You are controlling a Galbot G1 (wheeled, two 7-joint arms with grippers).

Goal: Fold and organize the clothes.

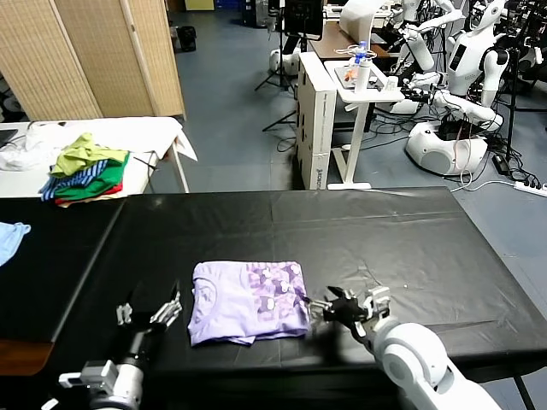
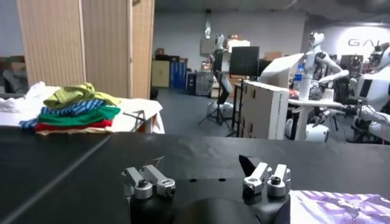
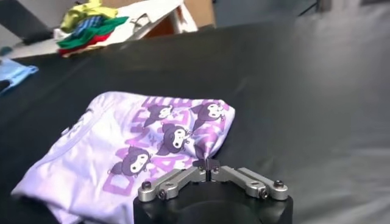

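The lavender T-shirt [image 1: 248, 301] lies folded on the black bench [image 1: 385, 239], near edge; the right hand [image 1: 342, 309], empty and opening, should smooth its right edge lightly while the left hand [image 1: 152, 314] waits released

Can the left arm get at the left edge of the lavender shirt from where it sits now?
Probably yes. The left gripper is open just beside the folded T-shirt, with only bare black table between them. The right gripper is opening at the opposite edge.

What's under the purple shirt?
The T-shirt lies folded on the black table. Only tablecloth shows around it; anything beneath its layers is covered. The right gripper sits at its edge.
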